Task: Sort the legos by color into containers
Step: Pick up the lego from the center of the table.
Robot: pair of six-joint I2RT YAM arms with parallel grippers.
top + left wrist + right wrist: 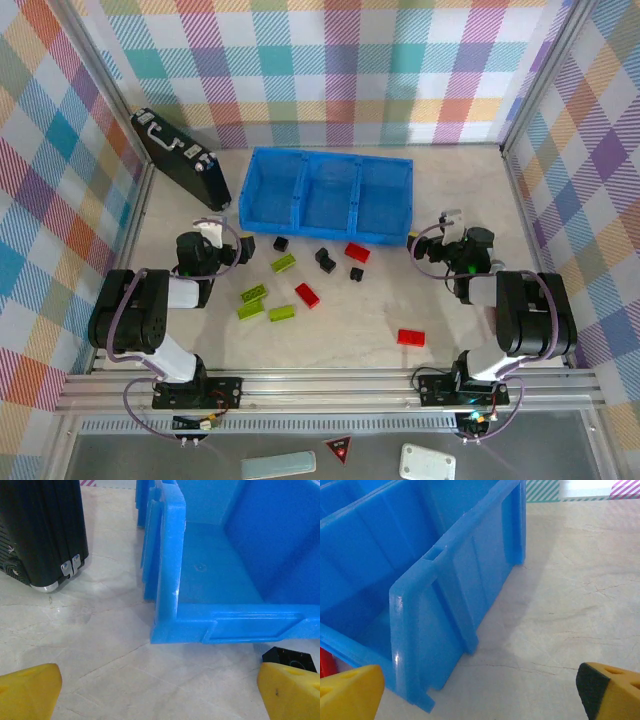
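While left tool [159, 692] and right tool [480, 692] gape wide, black lego [290, 658] half-hidden behind a fingertip [292, 696] — tray [170, 555] cropped

The arms [135, 318] are black with white forearms — purple cables [412, 250] looped alongside — and yellow fingertips [27, 690].

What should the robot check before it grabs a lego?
1. Left gripper open and empty: ok.
2. Right gripper open and empty: ok.
3. Tray compartments empty and ready: ok.
4. Black brick lying close by the left fingers: ok.
5. Briefcase apart from the tray: ok.
6. Green bricks loose, not joined together: cannot tell.
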